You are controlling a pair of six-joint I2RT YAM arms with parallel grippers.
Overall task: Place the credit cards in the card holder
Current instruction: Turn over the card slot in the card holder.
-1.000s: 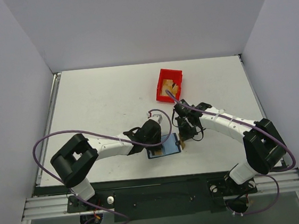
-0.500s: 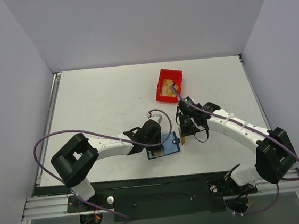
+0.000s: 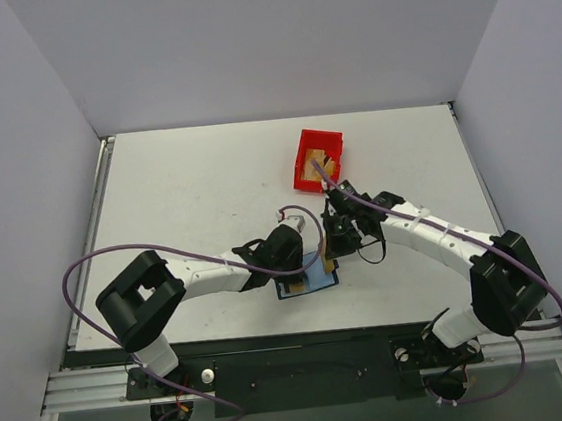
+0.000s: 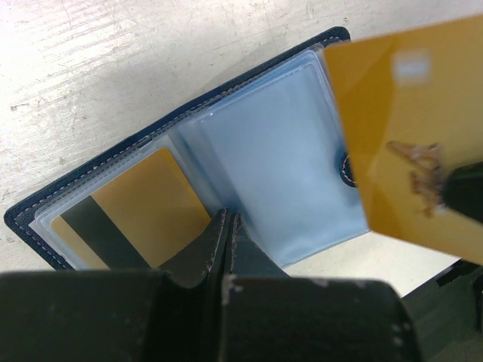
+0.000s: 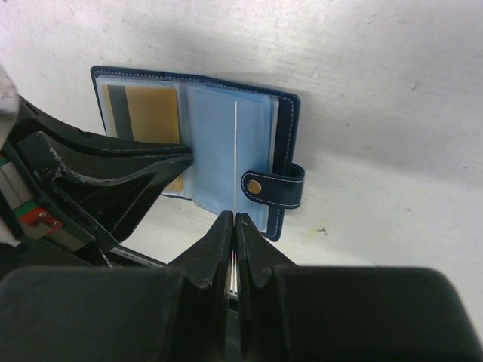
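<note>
The card holder (image 4: pixel 264 151) lies open on the table, navy outside with clear blue pockets inside. One credit card (image 4: pixel 143 215), gold with a dark stripe, sits in its left pocket. My left gripper (image 4: pixel 226 217) is shut with nothing in it, its tips pressed on the holder's middle fold. A second gold credit card (image 4: pixel 411 128) hangs above the holder's right page, pinched in my shut right gripper (image 5: pixel 235 219). In the right wrist view that card (image 5: pixel 236 143) is a thin edge-on line over the blue page, next to the snap strap (image 5: pixel 273 188).
A red plastic bin (image 3: pixel 318 158) with something tan inside stands behind the right arm. The holder (image 3: pixel 306 278) lies close to the table's near edge, between both grippers. The left gripper's fingers (image 5: pixel 113 177) cross the left side of the right wrist view.
My right gripper has carried its card a little left and back, from beside the holder's right edge to over its right page. The left gripper and the holder have stayed put.
</note>
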